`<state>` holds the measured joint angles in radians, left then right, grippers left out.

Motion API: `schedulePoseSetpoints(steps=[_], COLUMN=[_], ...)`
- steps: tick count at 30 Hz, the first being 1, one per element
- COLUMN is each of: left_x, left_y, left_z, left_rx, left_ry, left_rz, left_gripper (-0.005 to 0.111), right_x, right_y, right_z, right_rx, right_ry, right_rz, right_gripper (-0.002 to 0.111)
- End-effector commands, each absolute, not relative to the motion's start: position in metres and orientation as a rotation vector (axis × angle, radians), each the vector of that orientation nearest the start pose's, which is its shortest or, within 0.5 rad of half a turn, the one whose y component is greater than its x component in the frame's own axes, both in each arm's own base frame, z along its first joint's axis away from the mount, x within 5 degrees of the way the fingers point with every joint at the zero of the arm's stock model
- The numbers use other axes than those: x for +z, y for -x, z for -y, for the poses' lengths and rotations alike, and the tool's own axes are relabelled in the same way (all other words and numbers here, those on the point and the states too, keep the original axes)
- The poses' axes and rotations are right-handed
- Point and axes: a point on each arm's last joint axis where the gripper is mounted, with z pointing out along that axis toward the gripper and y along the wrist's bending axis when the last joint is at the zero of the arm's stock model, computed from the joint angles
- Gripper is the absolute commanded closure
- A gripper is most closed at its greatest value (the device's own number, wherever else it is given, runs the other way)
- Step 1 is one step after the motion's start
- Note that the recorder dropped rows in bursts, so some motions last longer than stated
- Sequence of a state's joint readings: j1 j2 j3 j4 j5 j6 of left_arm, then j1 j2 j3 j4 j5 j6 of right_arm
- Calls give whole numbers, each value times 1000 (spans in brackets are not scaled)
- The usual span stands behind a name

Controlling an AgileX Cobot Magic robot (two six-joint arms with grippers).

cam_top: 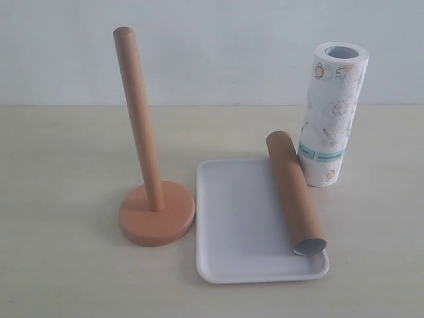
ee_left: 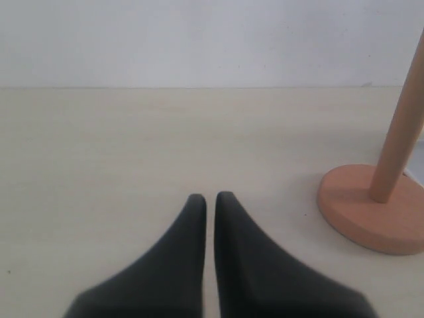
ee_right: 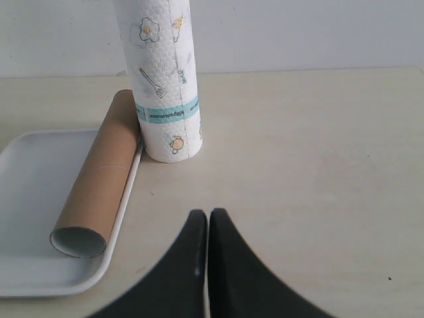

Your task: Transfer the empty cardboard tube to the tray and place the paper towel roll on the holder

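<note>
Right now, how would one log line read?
brown cardboard tube on white tray | printed paper roll upright beside tray | wooden holder bare

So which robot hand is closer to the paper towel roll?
Right. The right gripper has the paper towel roll just ahead; the left gripper is by the holder, roll out of its view.

The exterior camera looks down across the table (cam_top: 59,165) from close by. Low wrist cameras share its holder (ee_left: 361,212), left, and tray (ee_right: 40,165), right.

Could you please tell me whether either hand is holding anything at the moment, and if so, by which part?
Nothing is held: the left hand and the right hand are both shut and empty.
</note>
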<state>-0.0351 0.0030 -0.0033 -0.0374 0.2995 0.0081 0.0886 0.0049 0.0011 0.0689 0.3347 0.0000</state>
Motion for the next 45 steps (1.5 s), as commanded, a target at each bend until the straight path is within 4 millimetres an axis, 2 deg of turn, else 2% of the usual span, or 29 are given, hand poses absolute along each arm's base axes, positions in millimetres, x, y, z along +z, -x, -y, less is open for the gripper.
schedulePoseSetpoints(steps=[1,11,24,27,30,32,36,45], left_x=[186,186,186,186,186,186,186,186], left_y=[-54,-54,-54,-54,-54,-54,-54,-54], left_z=[3,3,3,3,3,3,3,3], left_rx=[-60,-60,-60,-60,-60,-60,-60,-60], left_ry=[-8,-8,-8,-8,-8,-8,-8,-8], left_rz=[-1787,-1787,-1787,-1787,-1787,-1787,-1787,-1789], left_gripper=[103,103,103,103,103,103,103,103], right_x=[184,187,222,226,226,225,235,228], right_y=[-54,-54,-55,-54,-55,-60,-75,-139], right_z=[-7,-7,-4,-4,-4,-5,-5,-11], right_rx=[134,130,113,25,23,16,4,-12], right_ry=[37,37,24,89,90,98,102,135], right_rz=[-1807,-1775,-1385,-1335,-1341,-1382,-1417,-1661], right_gripper=[108,108,108,108,108,108,108,108])
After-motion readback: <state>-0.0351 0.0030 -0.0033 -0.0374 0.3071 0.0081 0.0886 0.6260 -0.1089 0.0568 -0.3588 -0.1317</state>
